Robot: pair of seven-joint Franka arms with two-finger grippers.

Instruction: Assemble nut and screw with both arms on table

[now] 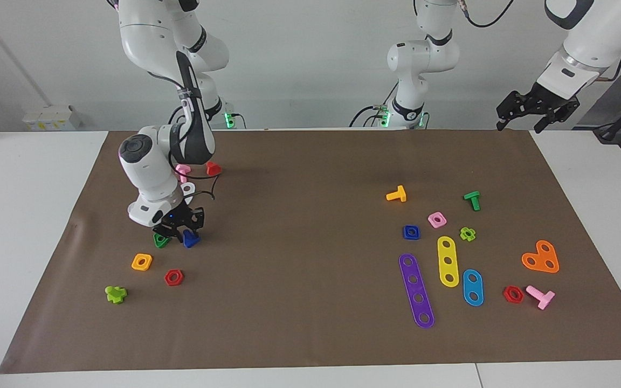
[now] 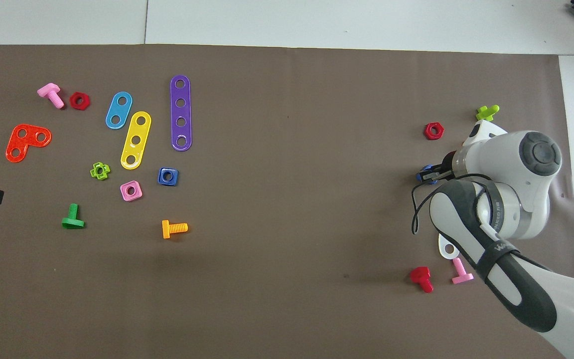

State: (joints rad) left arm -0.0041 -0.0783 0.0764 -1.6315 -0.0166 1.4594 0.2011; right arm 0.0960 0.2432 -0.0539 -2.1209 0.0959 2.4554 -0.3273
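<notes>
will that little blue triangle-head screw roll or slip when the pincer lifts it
The screw looks like moulded plastic, so probably stiff and light. Its flat-sided triangular head should resist rolling. It is small under the right pincer, so it might twist or slip if gripped off-centre.

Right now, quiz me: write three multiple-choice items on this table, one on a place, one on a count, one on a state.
1. The small dark blue square plastic nut lies:
A) beside the pink square nut
B) stacked on a screw
C) inside a gripper

2. Red hexagonal nuts on the brown mat:
A) one
B) two
C) four

3. The left gripper is:
A) shut on a part
B) open and empty
C) resting on the mat

Key: 1A, the two squares sit side by side. 2B, one lies toward each arm's end. 3B, its jaws stand apart in the air with nothing between them.
</notes>
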